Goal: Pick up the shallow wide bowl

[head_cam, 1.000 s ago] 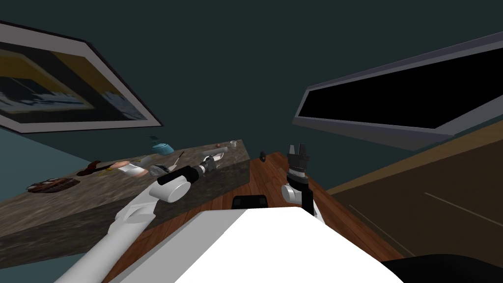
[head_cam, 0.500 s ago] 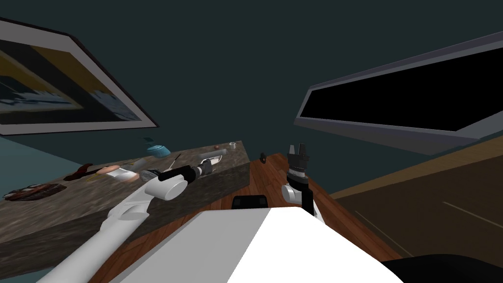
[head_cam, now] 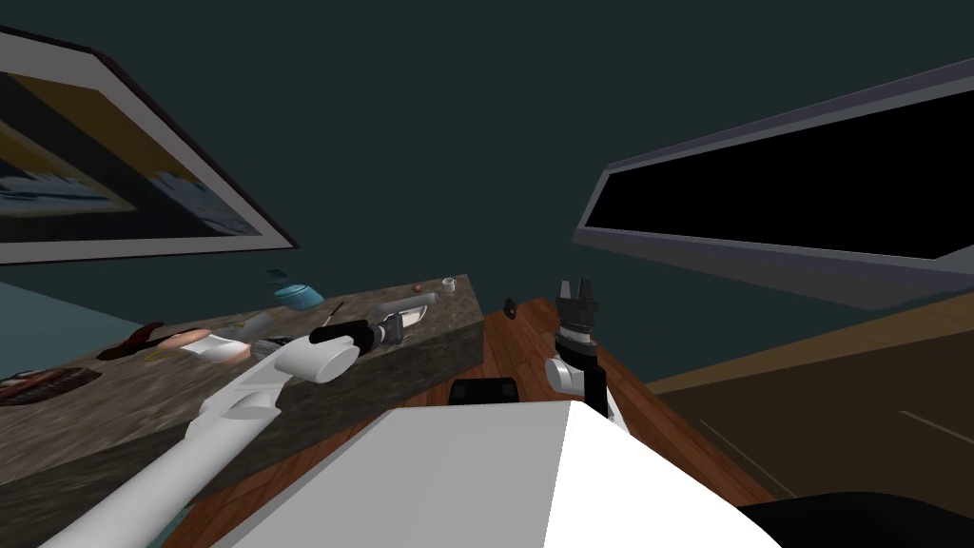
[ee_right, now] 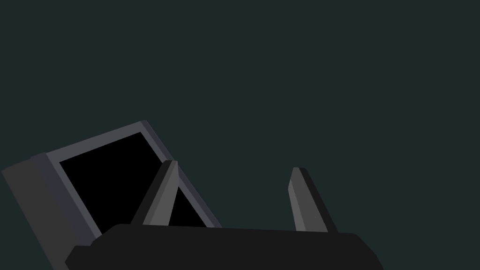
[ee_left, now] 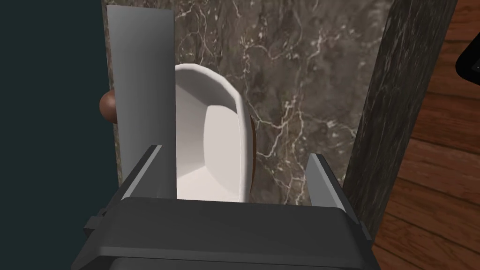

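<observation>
Over marble counter [ee_left: 300,70] | left claw [ee_left: 234,152] wide, white bowl [ee_left: 211,140] between fingers | head camera has shifted | right claw [ee_right: 233,165] wide

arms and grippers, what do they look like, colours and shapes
The left arm and right arm are white and light grey rounded tubes with dark joints. The left gripper and right gripper each have a dark boxy body carrying two thin, grey, blade-like fingers.
</observation>
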